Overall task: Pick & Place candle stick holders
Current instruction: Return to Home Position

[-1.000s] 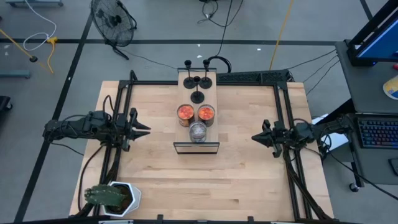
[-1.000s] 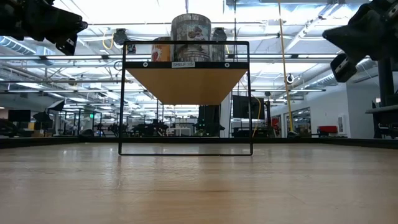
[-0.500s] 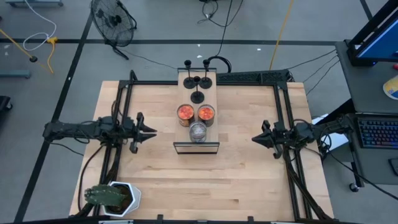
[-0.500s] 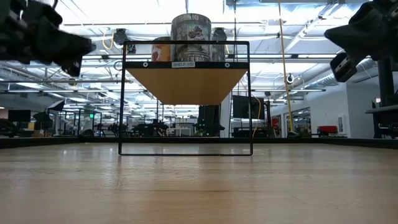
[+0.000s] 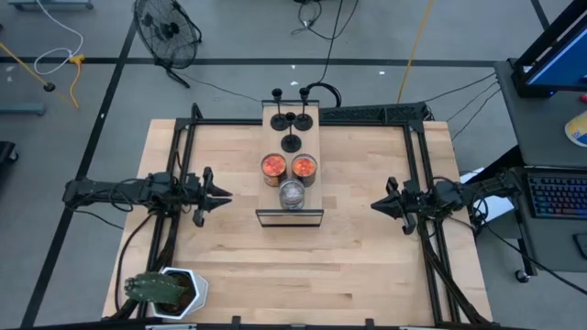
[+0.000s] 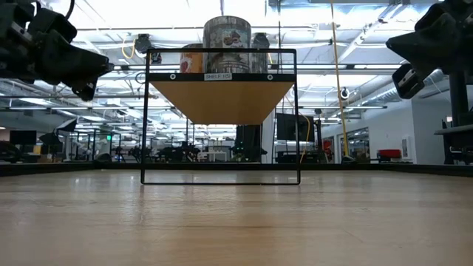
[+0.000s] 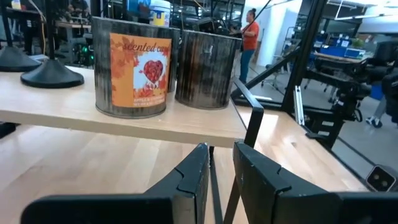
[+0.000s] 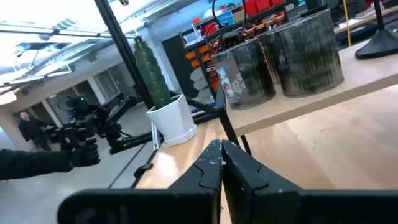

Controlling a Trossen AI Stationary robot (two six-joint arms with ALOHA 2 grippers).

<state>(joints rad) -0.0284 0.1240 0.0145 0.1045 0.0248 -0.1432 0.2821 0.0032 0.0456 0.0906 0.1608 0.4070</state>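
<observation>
Three matte-black candle stick holders (image 5: 291, 128) stand on their disc bases at the far end of a raised wooden shelf (image 5: 316, 137) in the middle of the table. Two of their bases (image 7: 51, 76) show in the left wrist view, and one base (image 8: 379, 46) shows in the right wrist view. My left gripper (image 5: 227, 194) hovers left of the shelf, pointing at it, its fingers (image 7: 198, 163) a narrow gap apart and empty. My right gripper (image 5: 374, 204) hovers right of the shelf, shut and empty, and its closed fingertips (image 8: 221, 149) show in the right wrist view.
Two tins with orange-red tops (image 5: 288, 168) and a shiny silver round object (image 5: 291, 193) stand on the shelf's near half, in front of the holders. The shelf's black wire frame (image 6: 220, 117) stands on the table. A cactus in a white pot (image 5: 165, 291) sits at the near left corner.
My left gripper has moved toward the shelf, toward the table's right, and dropped a little, then held still. My right gripper has kept still.
</observation>
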